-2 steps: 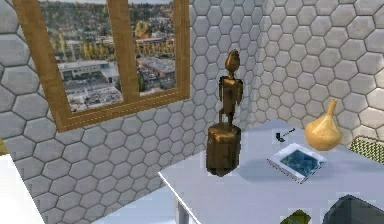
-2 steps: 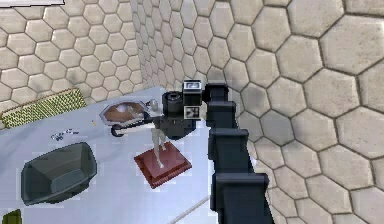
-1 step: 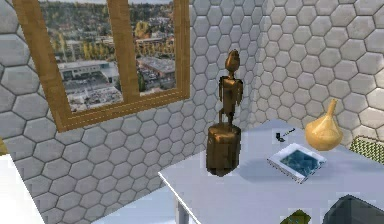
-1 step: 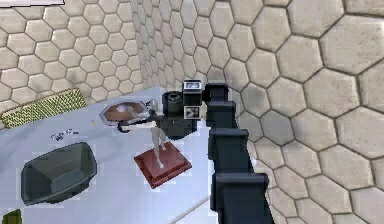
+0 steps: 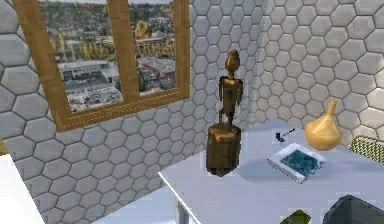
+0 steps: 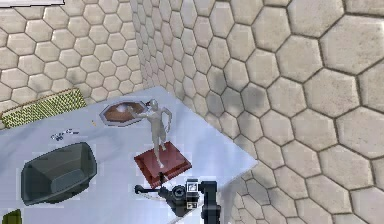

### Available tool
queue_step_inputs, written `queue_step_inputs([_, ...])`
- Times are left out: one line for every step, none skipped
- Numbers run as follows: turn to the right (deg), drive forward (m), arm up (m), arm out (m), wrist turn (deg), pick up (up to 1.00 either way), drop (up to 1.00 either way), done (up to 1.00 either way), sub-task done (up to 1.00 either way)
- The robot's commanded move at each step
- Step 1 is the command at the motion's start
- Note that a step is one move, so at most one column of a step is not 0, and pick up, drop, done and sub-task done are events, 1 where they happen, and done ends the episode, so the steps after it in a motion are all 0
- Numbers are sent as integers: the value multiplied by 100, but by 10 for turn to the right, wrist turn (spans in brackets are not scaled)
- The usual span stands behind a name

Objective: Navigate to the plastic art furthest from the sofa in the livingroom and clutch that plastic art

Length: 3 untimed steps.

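In the arm side view the arm [image 6: 212,207] rises from the bottom edge. The gripper [image 6: 160,188] lies at the table's [image 6: 113,146] near edge, right at the foot of the statue [image 6: 158,122]. The statue is a grey standing figure on a red-brown base [image 6: 165,160]. It stands upright near the table's right edge, close to the tiled wall [image 6: 300,90]. The gripper's state cannot be told, nor whether it has hold of anything, since the base sits on the table just behind the fingers. A brown bowl [image 6: 124,112] sits at the far corner beyond the statue. A dark grey bin [image 6: 58,172] sits near the near left corner, and a yellow-green mat [image 6: 42,108] lies along the far left edge.

In the forward view a brown figure [image 5: 226,110] stands upright at the table's [image 5: 240,190] left corner, right of a wood-framed window [image 5: 105,55]. A yellow vase [image 5: 323,128] stands by the far edge, with a flat blue-and-white thing [image 5: 297,161] just in front of it
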Motion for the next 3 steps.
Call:
queue_step_inputs([0,0,0,0,0,100,0,0,0])
queue_step_inputs([0,0,10,0,0,0,0,0,0])
queue_step_inputs([0,0,0,0,0,0,0,100,0])
